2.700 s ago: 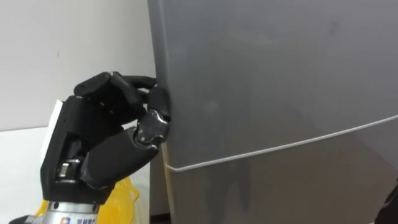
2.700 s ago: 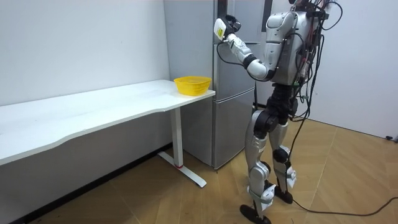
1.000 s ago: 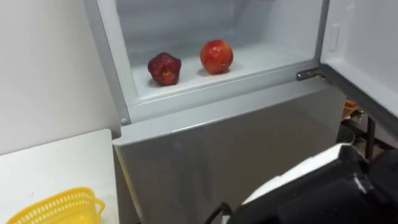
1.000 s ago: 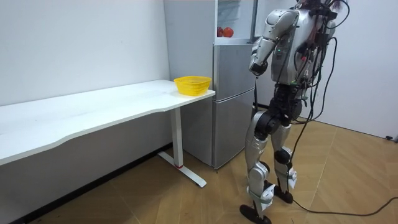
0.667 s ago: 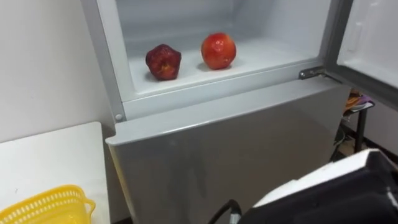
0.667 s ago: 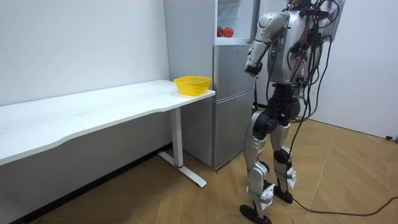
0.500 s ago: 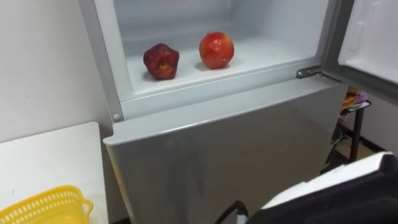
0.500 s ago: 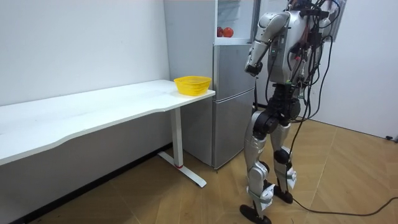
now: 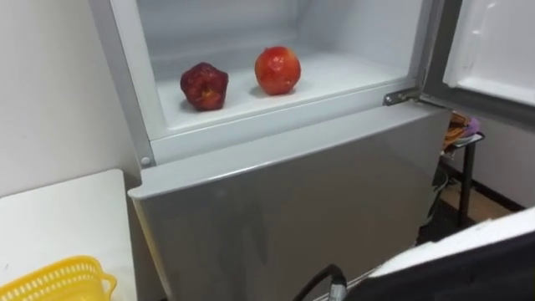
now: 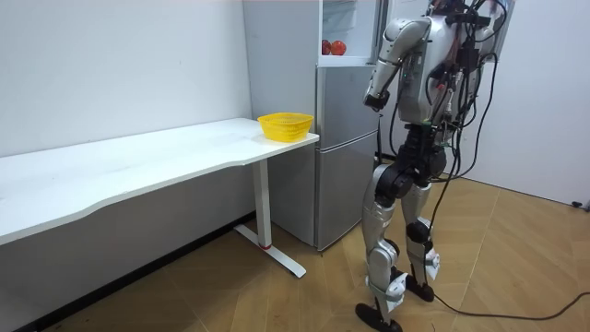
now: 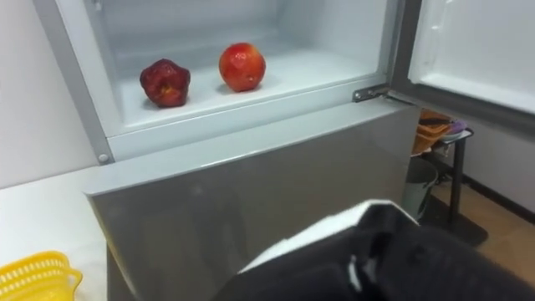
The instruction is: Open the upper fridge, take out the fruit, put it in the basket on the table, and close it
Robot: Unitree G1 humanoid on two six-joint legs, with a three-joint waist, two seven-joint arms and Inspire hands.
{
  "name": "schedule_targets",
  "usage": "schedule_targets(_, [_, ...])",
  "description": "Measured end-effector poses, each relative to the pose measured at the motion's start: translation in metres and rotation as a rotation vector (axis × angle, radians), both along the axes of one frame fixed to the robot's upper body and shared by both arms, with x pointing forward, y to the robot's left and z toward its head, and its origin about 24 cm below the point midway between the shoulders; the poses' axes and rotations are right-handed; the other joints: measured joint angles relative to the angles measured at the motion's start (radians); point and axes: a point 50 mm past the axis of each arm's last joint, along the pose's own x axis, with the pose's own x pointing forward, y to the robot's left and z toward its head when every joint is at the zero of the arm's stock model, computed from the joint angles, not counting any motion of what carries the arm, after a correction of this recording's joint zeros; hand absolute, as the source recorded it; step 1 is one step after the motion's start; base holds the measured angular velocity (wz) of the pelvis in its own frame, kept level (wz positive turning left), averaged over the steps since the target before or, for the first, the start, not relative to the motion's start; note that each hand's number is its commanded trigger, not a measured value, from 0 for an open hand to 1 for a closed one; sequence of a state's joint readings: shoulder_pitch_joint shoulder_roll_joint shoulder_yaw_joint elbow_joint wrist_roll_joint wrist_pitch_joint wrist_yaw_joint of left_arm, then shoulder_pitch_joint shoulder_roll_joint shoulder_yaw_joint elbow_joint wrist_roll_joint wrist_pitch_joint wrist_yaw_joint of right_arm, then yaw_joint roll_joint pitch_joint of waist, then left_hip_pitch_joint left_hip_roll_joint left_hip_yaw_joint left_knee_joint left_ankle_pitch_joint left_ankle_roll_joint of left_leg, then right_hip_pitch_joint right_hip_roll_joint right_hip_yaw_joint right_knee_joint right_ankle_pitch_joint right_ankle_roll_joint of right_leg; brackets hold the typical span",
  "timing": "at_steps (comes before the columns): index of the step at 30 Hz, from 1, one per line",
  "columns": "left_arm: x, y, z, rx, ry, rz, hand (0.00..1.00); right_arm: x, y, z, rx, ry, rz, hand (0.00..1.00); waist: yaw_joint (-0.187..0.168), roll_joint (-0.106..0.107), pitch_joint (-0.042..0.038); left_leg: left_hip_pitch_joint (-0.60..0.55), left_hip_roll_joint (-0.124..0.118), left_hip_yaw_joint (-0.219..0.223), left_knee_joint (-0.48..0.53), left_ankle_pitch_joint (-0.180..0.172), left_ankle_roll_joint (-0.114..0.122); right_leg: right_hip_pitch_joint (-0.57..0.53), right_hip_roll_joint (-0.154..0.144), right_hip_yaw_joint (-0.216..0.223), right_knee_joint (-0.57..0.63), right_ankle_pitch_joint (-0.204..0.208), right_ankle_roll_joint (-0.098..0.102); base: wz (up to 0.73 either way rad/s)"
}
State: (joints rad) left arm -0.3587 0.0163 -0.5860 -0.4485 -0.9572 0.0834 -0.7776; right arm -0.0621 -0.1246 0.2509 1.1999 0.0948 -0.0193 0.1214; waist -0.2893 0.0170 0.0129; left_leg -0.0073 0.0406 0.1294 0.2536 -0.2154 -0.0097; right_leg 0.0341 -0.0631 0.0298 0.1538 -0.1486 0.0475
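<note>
- In the room view, a long white desk (image 10: 138, 166) runs along the pale wall (image 10: 120, 65) over a wood floor (image 10: 277, 304). A yellow basket (image 10: 285, 124) sits at the desk's far end, just beside the grey fridge (image 10: 346, 166).
- The robot stands upright facing the fridge front, close to it, with the desk end off to its left.
- The upper compartment (image 9: 351, 71) is open, its door (image 9: 493, 42) swung out to the robot's right; the lower door (image 9: 292, 201) is closed.
- On the compartment floor a dark red fruit (image 9: 204, 86) sits on the left and a red apple (image 9: 277, 69) on the right, near each other but apart, neither in a hand.
- The left hand (image 10: 371, 100) hangs before the chest in the room view, too small there; wide or closed, I cannot tell.
- A black-and-white bulk of the robot's arm crowds the bottom of the eye views, too close to make out.
- The basket is cut off at the eye views' lower left corner.
- Below the open door is what looks like a small dark stand (image 9: 458, 134) holding something orange.
</note>
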Motion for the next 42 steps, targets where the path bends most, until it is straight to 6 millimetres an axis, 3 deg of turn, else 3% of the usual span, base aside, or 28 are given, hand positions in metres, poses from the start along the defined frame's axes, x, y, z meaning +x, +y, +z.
schedule_targets(5, [0.002, 0.002, 0.000, 0.001, -0.004, 0.020, 0.00, -0.001, -0.001, 0.000, 0.000, 0.003, -0.007, 0.00, 0.023, 0.000, -0.0001, 0.002, 0.000, -0.001, 0.000, 0.000, 0.000, 0.001, 0.000, -0.002, 0.000, 0.000, 0.000, 0.00])
schedule_targets(9, [0.013, 0.017, -0.005, -0.003, 0.032, 0.174, 0.00, -0.008, -0.006, -0.002, -0.025, 0.008, -0.036, 0.00, 0.083, 0.002, -0.0011, 0.022, 0.001, 0.004, -0.027, 0.002, -0.003, 0.003, 0.002, 0.000, 0.005, 0.000, 0.000, -0.09])
schedule_targets(14, [0.037, 0.082, -0.026, 0.168, 0.015, 0.800, 0.00, -0.035, -0.022, -0.005, -0.049, 0.032, -0.169, 0.00, 0.213, 0.007, -0.0045, 0.040, 0.003, -0.006, -0.033, 0.004, -0.005, 0.021, 0.006, -0.008, -0.002, -0.001, -0.004, -0.01])
schedule_targets(16, [0.044, 0.132, -0.038, 0.235, 0.061, 1.208, 0.00, -0.050, -0.028, -0.007, -0.054, 0.043, -0.233, 0.00, 0.261, 0.011, -0.0069, 0.037, 0.003, -0.024, -0.034, 0.005, -0.006, 0.022, 0.006, -0.026, -0.003, -0.003, -0.005, 0.17])
schedule_targets(18, [0.043, 0.167, -0.046, 0.276, 0.115, 1.492, 0.00, -0.055, -0.029, -0.007, -0.059, 0.037, -0.268, 0.00, 0.294, 0.007, -0.0078, 0.038, 0.003, -0.031, -0.035, 0.005, -0.007, 0.025, 0.006, -0.047, -0.003, -0.006, -0.009, 0.17])
schedule_targets(19, [0.039, 0.188, -0.049, 0.280, 0.151, 1.660, 0.00, -0.061, -0.030, -0.008, -0.064, 0.047, -0.290, 0.00, 0.300, 0.001, -0.0049, 0.037, 0.003, -0.048, -0.034, 0.005, -0.008, 0.034, 0.006, -0.069, -0.005, -0.006, -0.009, 0.36])
schedule_targets(22, [0.023, 0.228, -0.053, 0.268, 0.189, 2.030, 0.00, -0.067, -0.035, -0.007, -0.072, 0.047, -0.347, 0.00, 0.314, -0.015, -0.0108, 0.040, 0.001, -0.075, -0.034, 0.005, -0.009, 0.050, 0.004, -0.118, -0.006, -0.007, -0.007, 0.28])
schedule_targets(25, [0.012, 0.251, -0.066, 0.230, 0.263, 2.270, 0.00, -0.079, -0.039, -0.008, -0.094, 0.057, -0.388, 0.00, 0.354, -0.012, -0.0131, 0.059, 0.001, -0.079, -0.036, 0.004, -0.010, 0.065, 0.004, -0.121, -0.004, -0.007, -0.007, 0.08])
schedule_targets(29, [-0.004, 0.281, -0.091, 0.181, 0.465, 2.525, 0.00, -0.083, -0.041, -0.007, -0.088, 0.047, -0.449, 0.00, 0.377, 0.001, -0.0100, 0.075, -0.005, -0.095, -0.059, 0.004, -0.011, 0.082, 0.004, -0.135, -0.009, -0.010, -0.006, -0.04])
schedule_targets(33, [-0.015, 0.296, -0.123, 0.205, 0.658, 2.684, 0.00, -0.092, -0.046, -0.006, -0.127, 0.040, -0.504, 0.00, 0.377, 0.002, -0.0130, 0.087, -0.015, -0.119, -0.064, 0.005, -0.012, 0.096, -0.001, -0.142, -0.019, -0.025, -0.013, 0.08])
schedule_targets(34, [-0.019, 0.301, -0.132, 0.207, 0.716, 2.736, 0.00, -0.091, -0.049, -0.004, -0.148, 0.023, -0.513, 0.00, 0.378, 0.007, -0.0163, 0.088, -0.015, -0.121, -0.064, 0.006, -0.013, 0.095, -0.001, -0.144, -0.018, -0.025, -0.013, 0.00])
schedule_targets(37, [-0.033, 0.310, -0.164, 0.309, 0.856, 2.828, 0.00, -0.078, -0.061, 0.003, -0.206, -0.059, -0.566, 0.00, 0.374, -0.001, -0.0130, 0.088, -0.018, -0.127, -0.064, 0.008, -0.012, 0.093, -0.003, -0.143, -0.017, -0.025, -0.013, 0.00])
schedule_targets(39, [-0.043, 0.312, -0.188, 0.422, 0.961, 2.853, 0.00, -0.064, -0.069, 0.011, -0.242, -0.140, -0.607, 0.00, 0.370, 0.006, -0.0190, 0.089, -0.019, -0.133, -0.066, 0.008, -0.011, 0.095, -0.003, -0.143, -0.018, -0.025, -0.013, 0.02])
schedule_targets(42, [-0.057, 0.309, -0.222, 0.575, 1.112, 2.865, 0.00, -0.034, -0.082, 0.032, -0.318, -0.322, -0.663, 0.00, 0.375, -0.003, -0.0155, 0.091, -0.020, -0.134, -0.066, 0.008, -0.011, 0.092, -0.003, -0.143, -0.019, -0.025, -0.013, 0.00])
